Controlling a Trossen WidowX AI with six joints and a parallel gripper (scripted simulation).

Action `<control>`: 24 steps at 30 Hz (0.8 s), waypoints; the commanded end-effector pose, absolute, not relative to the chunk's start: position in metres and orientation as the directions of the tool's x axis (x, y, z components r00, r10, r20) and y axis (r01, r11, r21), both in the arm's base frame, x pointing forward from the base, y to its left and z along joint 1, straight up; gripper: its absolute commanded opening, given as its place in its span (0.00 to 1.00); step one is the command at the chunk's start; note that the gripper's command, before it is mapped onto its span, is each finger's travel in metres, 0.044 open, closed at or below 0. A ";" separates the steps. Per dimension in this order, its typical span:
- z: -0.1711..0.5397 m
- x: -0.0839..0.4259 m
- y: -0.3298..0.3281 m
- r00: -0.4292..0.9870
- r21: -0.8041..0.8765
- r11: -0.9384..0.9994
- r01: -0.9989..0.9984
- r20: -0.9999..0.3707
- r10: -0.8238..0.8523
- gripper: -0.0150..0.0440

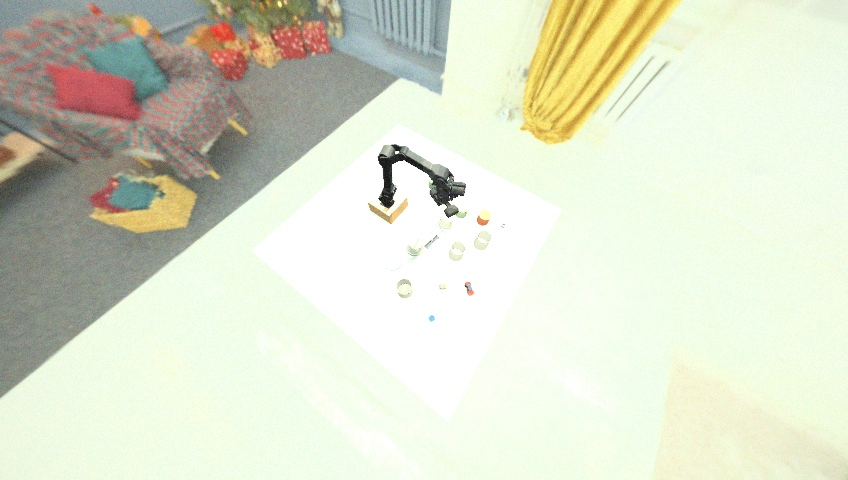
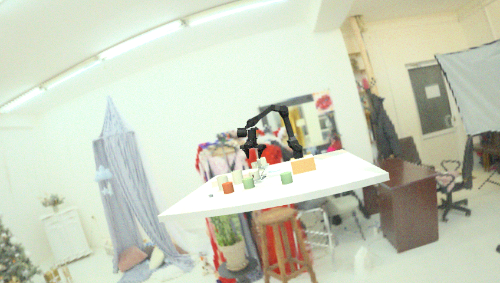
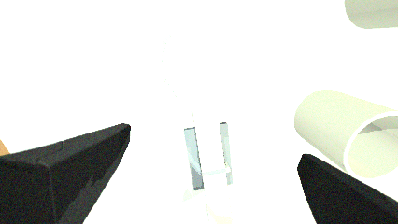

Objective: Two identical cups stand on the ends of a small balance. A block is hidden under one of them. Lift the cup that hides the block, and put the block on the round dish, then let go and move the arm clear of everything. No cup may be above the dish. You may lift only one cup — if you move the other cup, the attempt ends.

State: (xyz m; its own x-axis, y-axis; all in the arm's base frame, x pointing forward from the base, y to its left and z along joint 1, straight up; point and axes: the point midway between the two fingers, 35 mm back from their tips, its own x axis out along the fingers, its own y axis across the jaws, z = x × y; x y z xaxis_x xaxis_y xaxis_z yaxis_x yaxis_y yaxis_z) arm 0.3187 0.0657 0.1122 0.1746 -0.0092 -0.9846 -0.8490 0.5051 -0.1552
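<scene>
The gripper [image 3: 206, 187] was spread wide and held nothing; the balance [image 3: 207, 156] stood below, between its fingers, a cup [image 3: 343, 128] beside.

Matte black jointed arm [image 1: 416, 163]

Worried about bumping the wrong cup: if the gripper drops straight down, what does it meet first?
Probably the pale balance frame, centred between the open black gripper's fingers. The cream cup lies off to the side, though depth is unclear.
</scene>
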 end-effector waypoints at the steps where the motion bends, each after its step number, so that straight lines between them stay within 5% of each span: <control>1: 0.095 0.328 0.077 0.108 -0.098 0.394 -0.914 -0.994 0.003 1.00; 7: 0.070 0.341 0.089 0.026 -0.023 0.246 -0.969 -1.000 0.011 1.00; 24: 0.050 0.342 0.090 0.024 -0.020 0.241 -0.970 -1.000 0.011 1.00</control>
